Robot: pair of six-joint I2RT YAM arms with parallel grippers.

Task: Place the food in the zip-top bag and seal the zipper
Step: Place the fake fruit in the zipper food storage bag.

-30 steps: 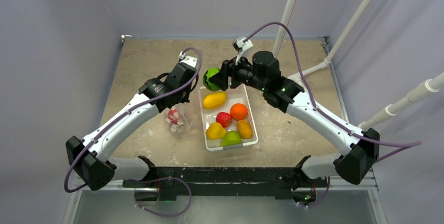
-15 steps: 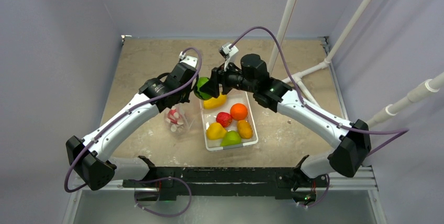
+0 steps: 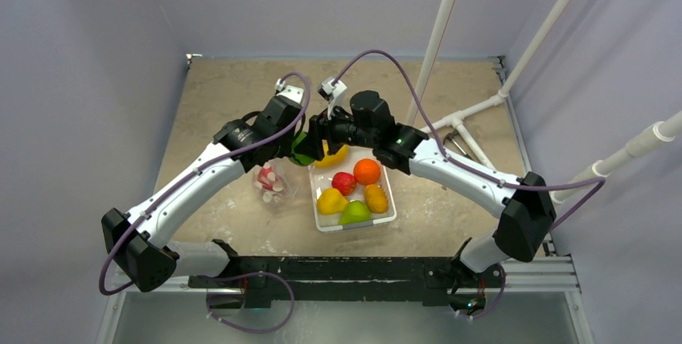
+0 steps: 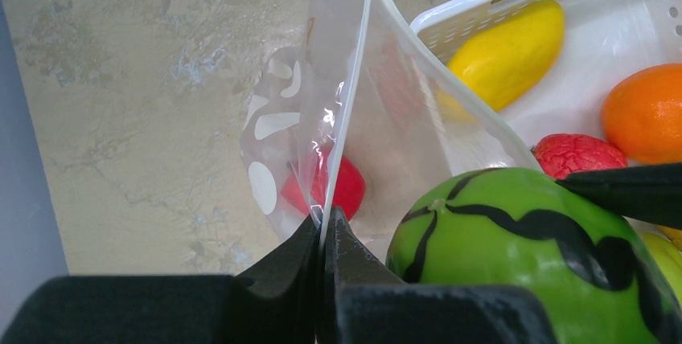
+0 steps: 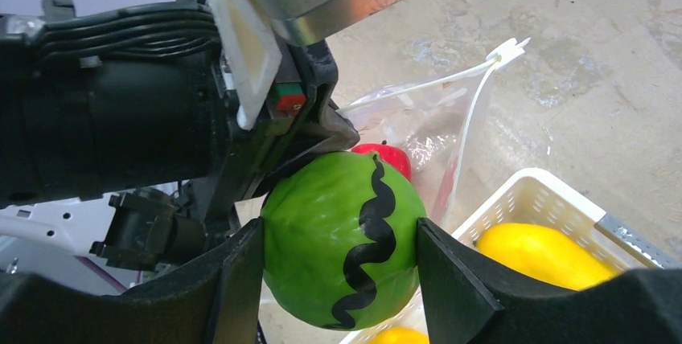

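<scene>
My left gripper (image 4: 326, 217) is shut on the zipper (image 4: 354, 95), holding up the top edge of the zip-top bag (image 4: 281, 159). The bag hangs left of the white tray (image 3: 391, 191). One red fruit (image 4: 344, 187) lies inside it. My right gripper (image 5: 336, 231) is shut on a green toy watermelon with black stripes (image 5: 322, 231), hanging right next to the left gripper over the bag's mouth (image 5: 434, 119). In the top view the watermelon (image 3: 301, 151) shows between the two grippers. The rest of the food lies in the tray: a yellow mango (image 3: 331, 157), a red fruit (image 3: 344, 182), an orange (image 3: 367, 171) and others.
White pipes (image 3: 482, 107) stand at the back right of the tan table. Purple walls close in the table on the left, back and right. The black rail with the arm bases (image 3: 346, 272) runs along the near edge.
My right arm has carried the watermelon leftward from over the tray's far end to beside the left gripper. The left arm and the bag have stayed put.
</scene>
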